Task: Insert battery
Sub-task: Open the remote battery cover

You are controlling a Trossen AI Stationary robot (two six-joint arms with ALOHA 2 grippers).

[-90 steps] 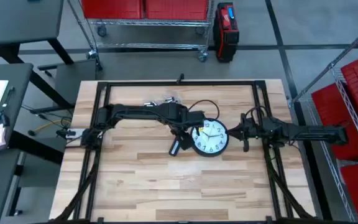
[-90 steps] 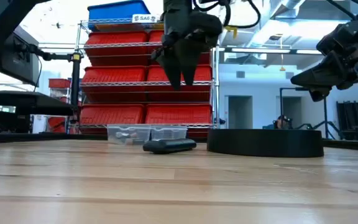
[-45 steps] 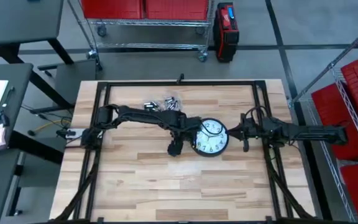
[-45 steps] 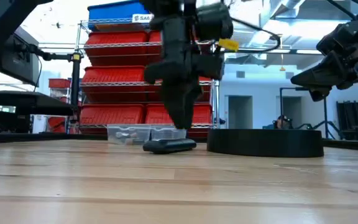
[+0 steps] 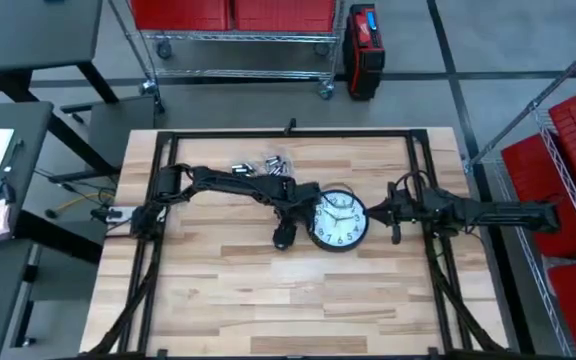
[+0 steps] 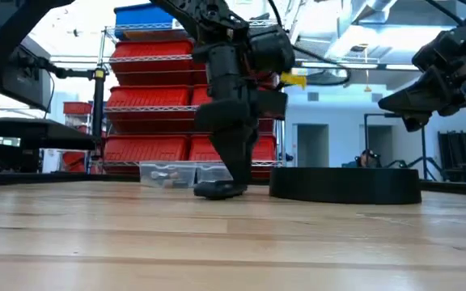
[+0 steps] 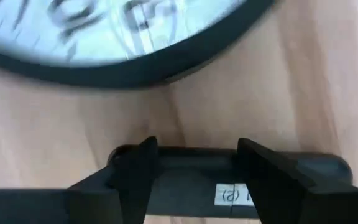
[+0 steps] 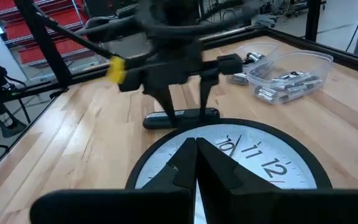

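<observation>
- The clock (image 5: 337, 221) lies face up near the middle of the wooden surface (image 5: 268, 300), a white dial with black numerals in a round black rim.
- A dark flat bar-shaped piece (image 7: 229, 186) lies on the wood just beside the clock's left rim, apart from it by a narrow strip of bare wood; a small white label shows on it.
- The left pincer (image 6: 231, 182) stands over this piece with its fingers (image 7: 135, 168) spread open, spaced apart along the piece's length, tips down at the surface.
- The right pincer (image 5: 395, 222) hovers off the surface at the clock's right side, its fingers pressed together and holding nothing.
- A clear tub of batteries (image 8: 284, 81) sits toward the back edge, well apart from the clock.
- The front half of the surface lies open wood, out to the black frame rails at its sides.
</observation>
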